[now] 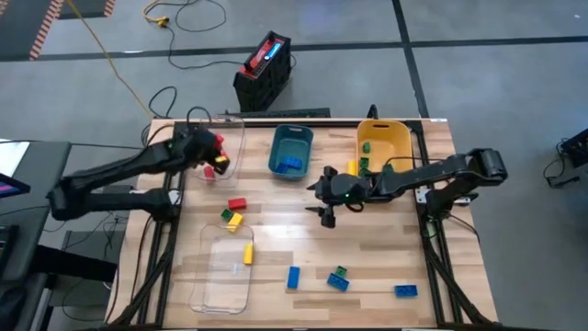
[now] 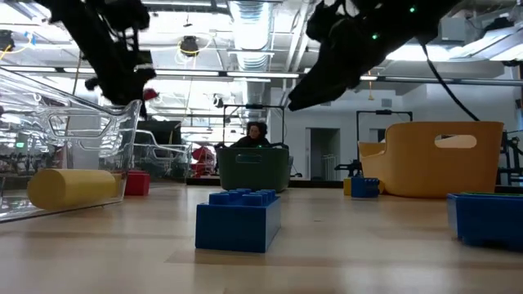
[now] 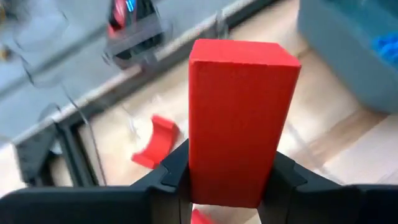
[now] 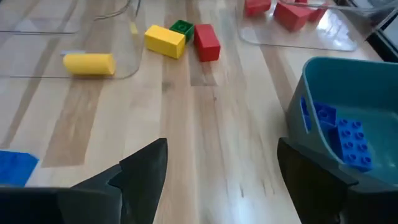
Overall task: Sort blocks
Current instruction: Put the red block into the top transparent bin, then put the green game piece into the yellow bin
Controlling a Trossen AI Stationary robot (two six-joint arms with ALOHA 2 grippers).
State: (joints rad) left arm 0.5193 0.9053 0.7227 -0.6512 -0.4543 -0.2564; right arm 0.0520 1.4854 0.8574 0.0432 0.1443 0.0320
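My left gripper (image 1: 210, 148) is shut on a red block (image 3: 242, 118) and hangs over the far clear tray (image 1: 227, 129), where other red pieces (image 1: 220, 166) lie. My right gripper (image 4: 221, 180) stands open with nothing between its fingers, above the bare wood just beside the teal bin (image 1: 292, 150), which holds blue blocks (image 4: 348, 140). Loose on the table are a red block (image 1: 237, 204), a green block (image 1: 226, 213) and a yellow block (image 1: 234, 221) in a cluster. Blue blocks (image 1: 293, 277) and a green one (image 1: 340, 272) lie near the front edge. My left gripper pinches the red block between its two fingers (image 3: 171, 174), on the two long sides near one end (image 3: 224, 186). The block stands out forward along the fingers, past their tips. It is lifted clear, above the far clear tray, with the fingers slanting down.
A yellow bin (image 1: 384, 145) with green blocks in it and a yellow block beside it stands at the far right. A second clear tray (image 1: 223, 271) near the front left holds a yellow cylinder (image 1: 247, 253). A black and red crate (image 1: 264, 69) sits on the floor beyond the table.
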